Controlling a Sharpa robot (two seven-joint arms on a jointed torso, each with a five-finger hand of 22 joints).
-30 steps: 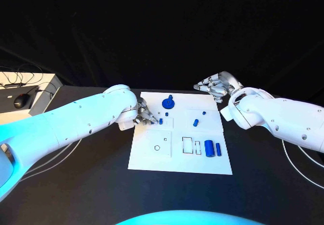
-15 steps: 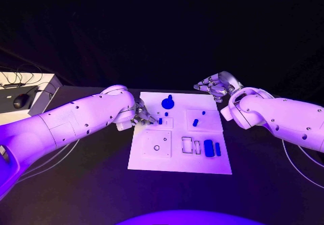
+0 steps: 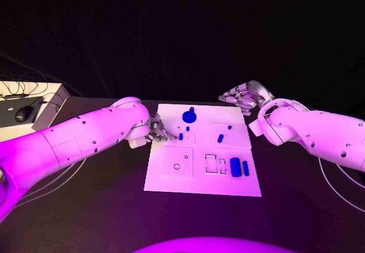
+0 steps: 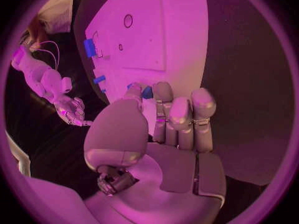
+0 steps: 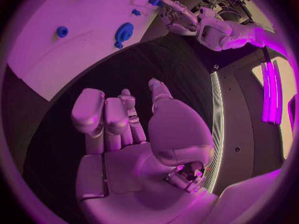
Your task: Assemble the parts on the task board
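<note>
The white task board lies mid-table. My left hand is over its left edge and holds nothing; the left wrist view shows a small blue peg on the board beyond the fingertips. Other blue parts lie on the board: a gear-like piece, a short peg, a thick cylinder and a slim bar. My right hand hovers off the board's far right corner, fingers loosely bent, holding nothing. The right wrist view shows the gear-like piece beyond that hand.
Empty rectangular slots and a round hole mark the board's near half. A pale box with a mouse and cables stands at the table's far left. A thin cable runs along the table on the right.
</note>
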